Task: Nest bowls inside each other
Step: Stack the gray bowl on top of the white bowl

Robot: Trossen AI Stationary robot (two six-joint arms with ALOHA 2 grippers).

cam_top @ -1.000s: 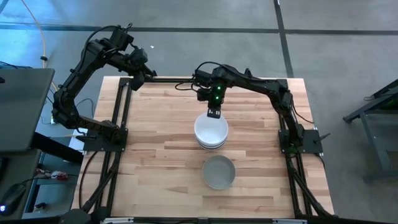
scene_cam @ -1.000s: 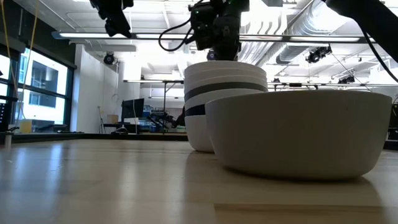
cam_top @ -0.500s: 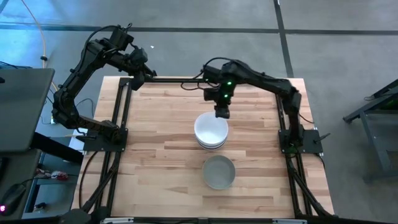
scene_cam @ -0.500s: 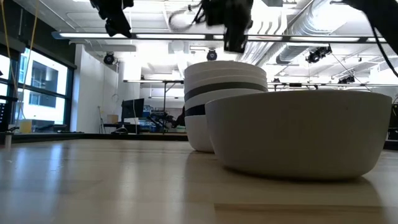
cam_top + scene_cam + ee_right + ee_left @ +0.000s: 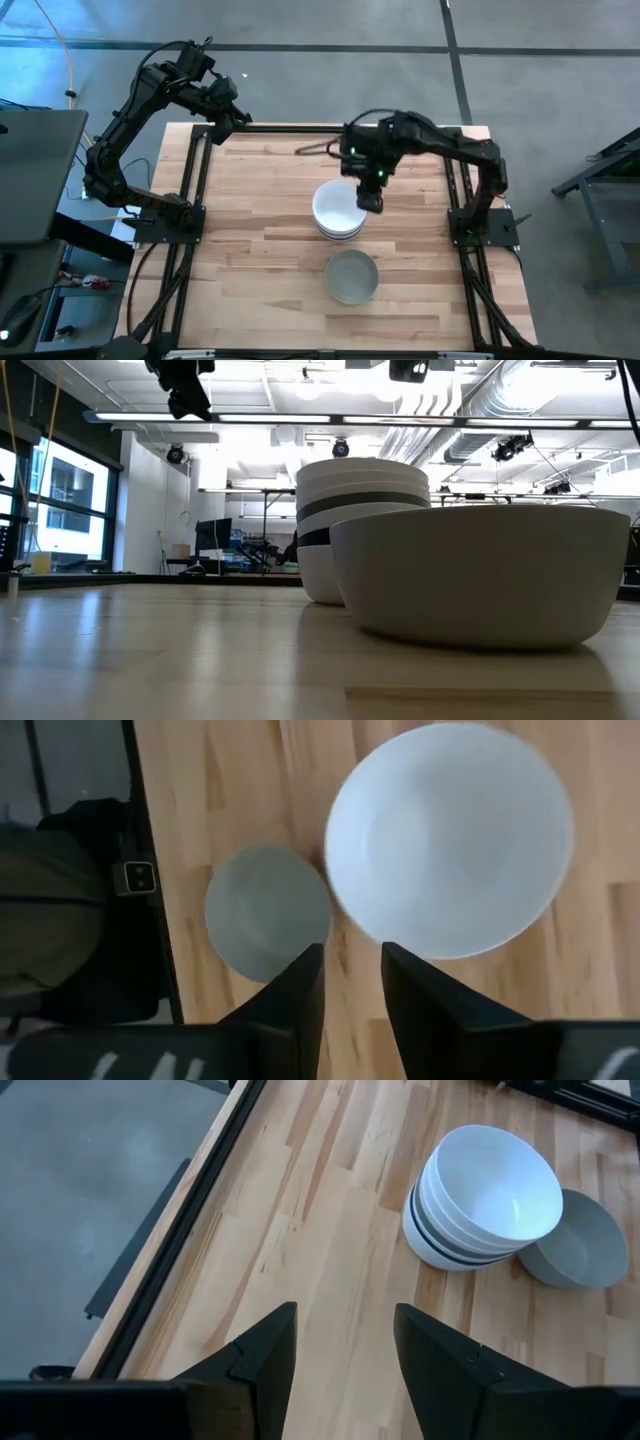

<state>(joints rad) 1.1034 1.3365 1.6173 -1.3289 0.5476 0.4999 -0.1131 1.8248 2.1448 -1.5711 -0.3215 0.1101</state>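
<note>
a nested stack of round glossy bowls (image 5: 339, 212), white on top with a dark band showing lower in its side, stands near the middle of the pale wooden plank table (image 5: 260, 250). just beside the stack, on the side toward the table's front edge, sits a single round grey bowl (image 5: 352, 277); in the left wrist view the two look to be touching or nearly so. the top white bowl (image 5: 499, 1183) is empty inside.

the right gripper (image 5: 371, 199) hangs above the stack's right rim, clear of it, its two dark fingers (image 5: 290, 992) parted by a narrow gap with nothing between them. the left gripper (image 5: 236, 117) waits well apart from the stack, over the table's far left corner, its jaws spread and holding nothing.
</note>
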